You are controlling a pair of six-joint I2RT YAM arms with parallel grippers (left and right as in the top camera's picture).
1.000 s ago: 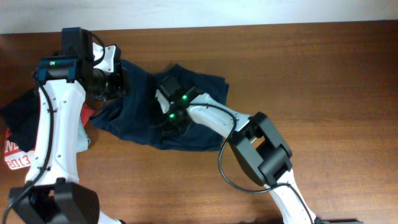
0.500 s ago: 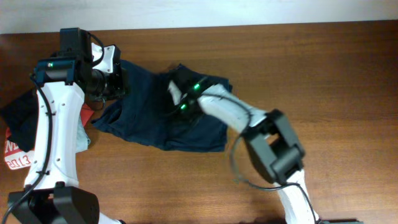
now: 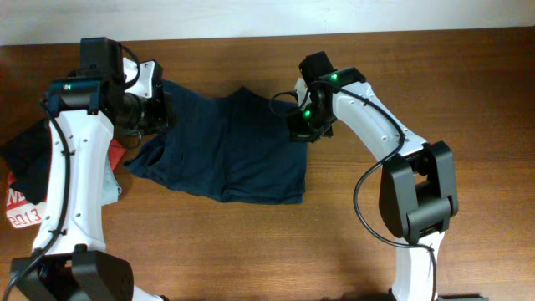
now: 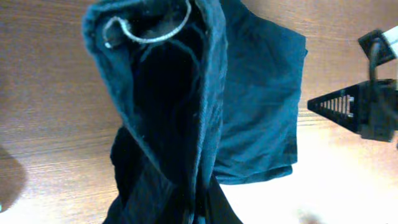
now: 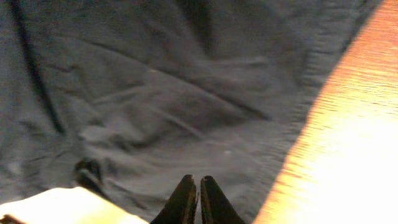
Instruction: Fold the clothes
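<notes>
The dark navy clothes lie spread on the wooden table, with the left top corner lifted. My left gripper is shut on that corner. In the left wrist view the cloth hangs bunched from the jaws and hides them. My right gripper is shut and empty at the garment's right edge. In the right wrist view its closed fingertips are low over the wrinkled fabric, close to the hem and the bare wood. It also shows in the left wrist view.
A small black cloth, a red shirt with white print and a grey garment lie in a pile at the table's left edge, beside my left arm. The table's back edge meets a white wall.
My right gripper has swept from the garment's middle to its right edge, and the cloth lies almost as it did. The left arm has not moved.
</notes>
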